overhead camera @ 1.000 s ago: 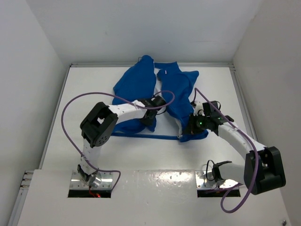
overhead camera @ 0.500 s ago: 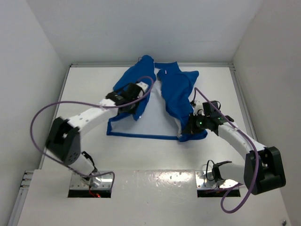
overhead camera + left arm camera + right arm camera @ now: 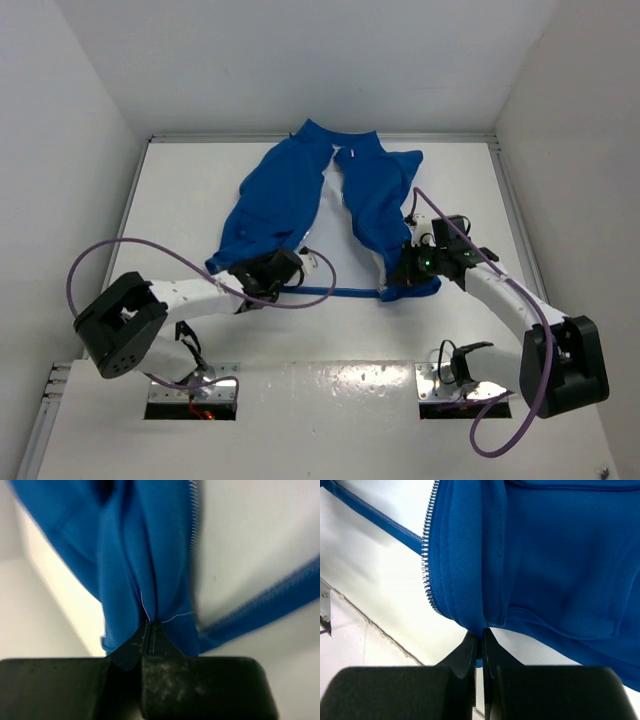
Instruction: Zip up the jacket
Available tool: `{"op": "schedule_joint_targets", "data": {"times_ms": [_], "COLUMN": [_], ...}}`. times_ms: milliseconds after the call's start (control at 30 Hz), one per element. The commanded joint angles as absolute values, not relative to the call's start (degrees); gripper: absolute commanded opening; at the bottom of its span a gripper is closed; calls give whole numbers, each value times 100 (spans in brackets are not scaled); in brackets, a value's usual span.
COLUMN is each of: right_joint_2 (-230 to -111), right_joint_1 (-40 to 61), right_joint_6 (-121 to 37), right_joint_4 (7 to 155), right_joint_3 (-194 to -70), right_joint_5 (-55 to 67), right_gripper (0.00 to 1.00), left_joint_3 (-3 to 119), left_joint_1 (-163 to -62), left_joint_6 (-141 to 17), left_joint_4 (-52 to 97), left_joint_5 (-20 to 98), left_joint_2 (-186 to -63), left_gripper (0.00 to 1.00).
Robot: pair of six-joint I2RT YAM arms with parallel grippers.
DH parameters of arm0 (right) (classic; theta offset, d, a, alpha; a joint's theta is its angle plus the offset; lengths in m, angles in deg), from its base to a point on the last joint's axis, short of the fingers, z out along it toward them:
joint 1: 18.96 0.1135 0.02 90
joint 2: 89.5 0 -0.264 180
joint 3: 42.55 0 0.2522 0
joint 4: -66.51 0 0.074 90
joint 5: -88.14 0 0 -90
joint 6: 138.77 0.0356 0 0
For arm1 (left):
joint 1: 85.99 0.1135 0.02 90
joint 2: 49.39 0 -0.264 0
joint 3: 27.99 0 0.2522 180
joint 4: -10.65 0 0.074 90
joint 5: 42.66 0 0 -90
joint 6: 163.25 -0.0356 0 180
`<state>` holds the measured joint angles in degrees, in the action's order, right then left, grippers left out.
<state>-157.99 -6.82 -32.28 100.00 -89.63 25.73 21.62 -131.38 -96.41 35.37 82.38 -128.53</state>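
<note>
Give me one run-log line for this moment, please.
stage: pre-zip | jacket: open, front halves apart | left gripper: shut on jacket lower edge | right gripper: shut on jacket lower edge | zipper: unjoined

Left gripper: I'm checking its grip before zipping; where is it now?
In the top external view, the left gripper is front left, shut on the lower hem of the jacket, with the right gripper pinching the opposite panel's hem.
</note>
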Motion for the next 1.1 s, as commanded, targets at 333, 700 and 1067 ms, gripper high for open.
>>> {"op": "schedule_joint_targets", "data": {"times_ms": [333,700,1067], "right_joint_2": [-15559,-15550,-15463], "right_joint_1": [-674,-665,-683], "right_joint_6": [-3427,-3400,-3365], "right_joint_4": [10031,9987,9987], "right_joint_3": [-8927,-8936,-8892], "right_joint_5": [2652,2740,2740], "right_gripper": [0,0,0], "left_joint_3": [2504,3779,4193], "left_joint_1": [-14032,-13178,-13301], "left_joint_6": [-9322,-8151,-7404], "left_joint_4": [3212,4918,6535], "left_joint_5": [8832,6853,6676], "left_joint_2": [-13060,-12815,-12769], "left_gripper": [9,54,56]}}
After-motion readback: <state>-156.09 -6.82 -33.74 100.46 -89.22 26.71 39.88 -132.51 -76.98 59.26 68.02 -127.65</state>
